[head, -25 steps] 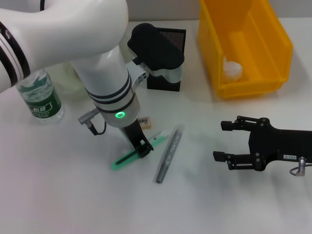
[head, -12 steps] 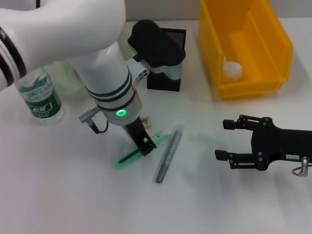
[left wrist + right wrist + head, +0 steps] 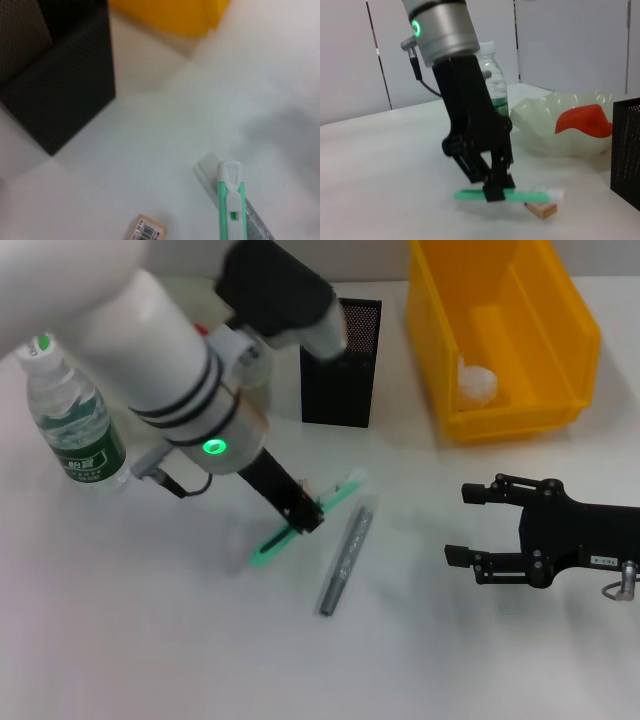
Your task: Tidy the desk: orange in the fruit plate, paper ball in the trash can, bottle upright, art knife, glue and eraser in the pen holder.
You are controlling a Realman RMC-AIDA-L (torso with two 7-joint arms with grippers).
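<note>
My left gripper (image 3: 300, 516) is shut on the green art knife (image 3: 322, 510) and holds it level, a little above the table. From the right wrist view the same left gripper (image 3: 495, 187) grips the knife (image 3: 520, 196) over the small tan eraser (image 3: 542, 210). The grey glue pen (image 3: 345, 558) lies on the table just right of the knife. The black mesh pen holder (image 3: 340, 360) stands behind them. An upright bottle (image 3: 75, 420) is at the left. The orange (image 3: 582, 122) sits in the pale green fruit plate (image 3: 540, 125). My right gripper (image 3: 462, 525) rests open at the right.
The yellow bin (image 3: 540, 400) at the back right holds a white paper ball (image 3: 478, 380). In the left wrist view the knife (image 3: 229, 200) crosses over the glue pen (image 3: 206, 169), with the eraser (image 3: 148, 231) and pen holder (image 3: 65, 95) nearby.
My left arm has moved upward, raising the green knife off the table and turning it. The right gripper has barely moved.
</note>
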